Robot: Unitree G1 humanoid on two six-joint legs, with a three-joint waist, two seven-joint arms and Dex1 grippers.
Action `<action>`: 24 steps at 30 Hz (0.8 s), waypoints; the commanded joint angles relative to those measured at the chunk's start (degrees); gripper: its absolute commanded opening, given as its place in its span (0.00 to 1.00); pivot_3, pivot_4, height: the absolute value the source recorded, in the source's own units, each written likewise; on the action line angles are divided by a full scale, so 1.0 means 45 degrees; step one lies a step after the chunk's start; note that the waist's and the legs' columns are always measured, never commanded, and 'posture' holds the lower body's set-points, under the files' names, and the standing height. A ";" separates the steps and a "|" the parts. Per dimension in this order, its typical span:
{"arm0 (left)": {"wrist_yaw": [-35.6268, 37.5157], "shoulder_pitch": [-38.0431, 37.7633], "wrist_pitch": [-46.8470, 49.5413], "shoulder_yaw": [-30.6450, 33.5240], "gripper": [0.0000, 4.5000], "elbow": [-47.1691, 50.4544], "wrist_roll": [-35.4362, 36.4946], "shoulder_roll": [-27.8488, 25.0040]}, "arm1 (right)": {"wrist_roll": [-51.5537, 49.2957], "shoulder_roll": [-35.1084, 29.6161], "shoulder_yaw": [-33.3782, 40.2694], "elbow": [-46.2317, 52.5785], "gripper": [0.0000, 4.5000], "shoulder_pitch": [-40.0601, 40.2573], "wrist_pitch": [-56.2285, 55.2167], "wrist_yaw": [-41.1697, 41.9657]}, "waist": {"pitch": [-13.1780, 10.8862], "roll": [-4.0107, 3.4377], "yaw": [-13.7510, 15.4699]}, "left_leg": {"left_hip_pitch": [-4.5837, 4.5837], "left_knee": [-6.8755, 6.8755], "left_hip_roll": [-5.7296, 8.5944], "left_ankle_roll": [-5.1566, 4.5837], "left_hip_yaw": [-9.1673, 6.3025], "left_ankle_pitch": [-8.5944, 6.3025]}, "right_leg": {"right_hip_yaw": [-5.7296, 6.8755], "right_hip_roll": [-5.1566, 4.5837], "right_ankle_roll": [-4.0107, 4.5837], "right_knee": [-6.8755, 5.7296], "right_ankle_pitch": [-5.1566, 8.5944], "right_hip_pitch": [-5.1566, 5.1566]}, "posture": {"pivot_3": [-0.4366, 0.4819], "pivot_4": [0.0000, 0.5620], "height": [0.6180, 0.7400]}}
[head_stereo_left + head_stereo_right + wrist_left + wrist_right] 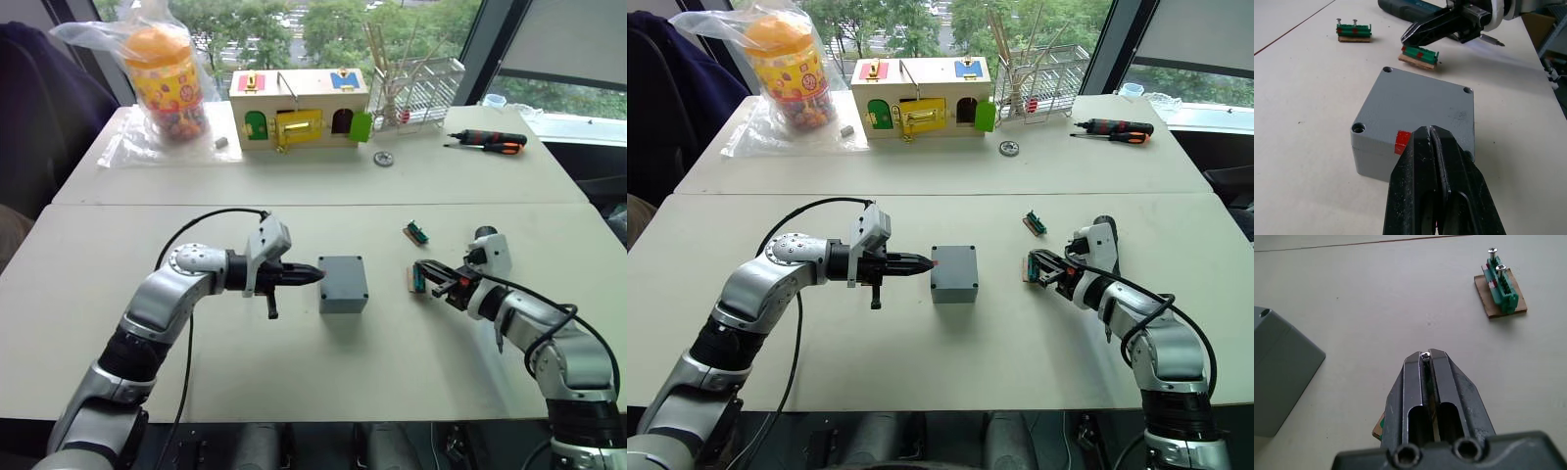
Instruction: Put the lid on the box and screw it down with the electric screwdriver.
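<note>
Largest first, we see the white table (294, 362) spanning the frame, with the wooden box (299, 106) at upper centre. The box (343, 284) sits at frame centre with the lid (1420, 105) already on it. Our left gripper (312, 274) touches its red-marked side, fingers pressed together. At centre right our right gripper (1425, 356) pinches a small screw (1425, 356) above a green screw holder (416, 279).
</note>
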State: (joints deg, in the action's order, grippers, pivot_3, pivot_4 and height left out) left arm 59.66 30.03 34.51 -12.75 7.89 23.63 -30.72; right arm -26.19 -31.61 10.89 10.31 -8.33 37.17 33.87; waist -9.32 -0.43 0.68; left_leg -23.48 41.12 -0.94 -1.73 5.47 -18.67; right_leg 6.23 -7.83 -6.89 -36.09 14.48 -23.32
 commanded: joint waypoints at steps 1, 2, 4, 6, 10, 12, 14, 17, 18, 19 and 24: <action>0.0032 0.0065 -0.0168 0.0008 0.00 0.0296 -0.0023 0.0029 | -0.0606 0.0320 0.0388 0.0190 0.01 -0.0165 -0.0068 0.0102 | 0.0000 0.0000 0.0002 | 0.0001 0.0000 -0.0001 0.0000 -0.0001 0.0000 | 0.0000 0.0001 0.0000 0.0000 0.0000 0.0000 | 0.48 0.27 0.76; 0.0016 0.0059 -0.0153 0.0013 0.00 0.0317 -0.0020 0.0031 | -0.1058 0.0519 0.0609 0.0266 0.01 -0.0229 0.0226 0.0065 | 0.0000 0.0000 0.0005 | 0.0001 0.0000 -0.0002 0.0000 -0.0002 0.0000 | 0.0000 0.0002 0.0000 0.0000 0.0000 0.0000 | 0.48 0.27 0.76; -0.0020 0.0045 -0.0122 0.0013 0.00 0.0361 -0.0017 0.0048 | -0.1942 0.0897 0.1132 0.0367 0.01 -0.0352 0.0845 -0.0175 | 0.0000 0.0000 0.0009 | 0.0001 0.0000 -0.0002 0.0000 -0.0003 0.0000 | 0.0000 0.0002 0.0000 -0.0001 0.0000 0.0000 | 0.48 0.27 0.76; -0.0031 0.0046 -0.0108 0.0013 0.00 0.0367 -0.0019 0.0057 | -0.2058 0.0879 0.1249 0.0438 0.01 -0.0331 0.1001 -0.0295 | 0.0000 0.0000 0.0024 | 0.0001 0.0001 -0.0003 0.0000 -0.0003 0.0000 | 0.0000 0.0001 0.0000 -0.0003 0.0000 0.0000 | 0.48 0.27 0.76; -0.0037 0.0065 -0.0105 0.0017 0.00 0.0311 -0.0038 0.0074 | -0.0550 0.0100 0.0294 0.0581 0.01 0.0048 -0.0249 -0.0005 | 0.0000 -0.0001 0.0009 | 0.0000 0.0000 0.0001 0.0000 -0.0004 -0.0001 | 0.0000 -0.0004 0.0000 -0.0001 0.0000 0.0002 | 0.48 0.27 0.76; -0.0031 0.0063 -0.0103 0.0023 0.00 0.0310 -0.0050 0.0082 | -0.0468 0.0059 0.0223 0.0553 0.01 0.0080 -0.0414 0.0024 | 0.0000 -0.0001 -0.0007 | 0.0001 -0.0001 0.0000 0.0000 -0.0003 -0.0001 | 0.0000 0.0001 0.0000 -0.0001 0.0000 0.0001 | 0.48 0.27 0.76; -0.0022 0.0061 -0.0099 0.0031 0.00 0.0311 -0.0065 0.0093 | -0.0428 0.0059 0.0201 0.0523 0.01 0.0094 -0.0507 0.0048 | 0.0000 -0.0001 -0.0007 | 0.0002 -0.0001 -0.0001 0.0000 -0.0003 0.0000 | 0.0000 0.0004 0.0000 -0.0001 0.0000 -0.0002 | 0.48 0.27 0.76; 0.0045 0.0114 -0.0238 -0.0159 0.00 0.0161 -0.0312 0.0067 | 0.0534 -0.0679 -0.0543 0.0463 0.01 0.0152 -0.1428 0.0746 | 0.0000 -0.0001 0.0013 | 0.0002 0.0000 0.0000 0.0001 0.0000 0.0000 | -0.0002 0.0002 0.0001 -0.0001 0.0000 -0.0002 | 0.48 0.27 0.76; 0.0059 0.0128 -0.0260 -0.0179 0.00 0.0132 -0.0348 0.0068 | 0.0560 -0.0805 -0.0642 0.0444 0.01 0.0165 -0.1374 0.0868 | 0.0000 -0.0001 0.0024 | 0.0002 0.0001 0.0001 0.0001 0.0000 0.0000 | -0.0002 0.0001 0.0000 -0.0001 0.0000 0.0000 | 0.48 0.27 0.76; 0.0066 0.0134 -0.0266 -0.0175 0.00 0.0121 -0.0364 0.0075 | 0.0503 -0.0813 -0.0638 0.0411 0.01 0.0166 -0.1316 0.0888 | 0.0000 -0.0001 0.0024 | 0.0002 0.0002 0.0001 0.0000 -0.0001 0.0000 | -0.0002 0.0000 0.0000 0.0001 0.0000 0.0002 | 0.48 0.27 0.76; 0.0042 0.0127 -0.0299 -0.0166 0.00 0.0102 -0.0428 0.0110 | 0.0530 -0.0855 -0.0674 0.0206 0.01 0.0167 -0.1022 0.0948 | 0.0000 -0.0001 0.0011 | 0.0002 0.0001 -0.0002 0.0001 -0.0002 0.0000 | -0.0001 0.0003 0.0001 0.0000 0.0000 0.0001 | 0.48 0.27 0.76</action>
State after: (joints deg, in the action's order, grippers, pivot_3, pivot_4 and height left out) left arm 59.65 30.03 34.36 -13.89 7.42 21.85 -30.29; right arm -23.73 -34.94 7.23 10.85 -7.27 32.99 37.87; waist -9.32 -0.43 0.73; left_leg -23.47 41.13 -0.95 -1.73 5.46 -18.67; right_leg 6.22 -7.81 -6.89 -36.09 14.48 -23.31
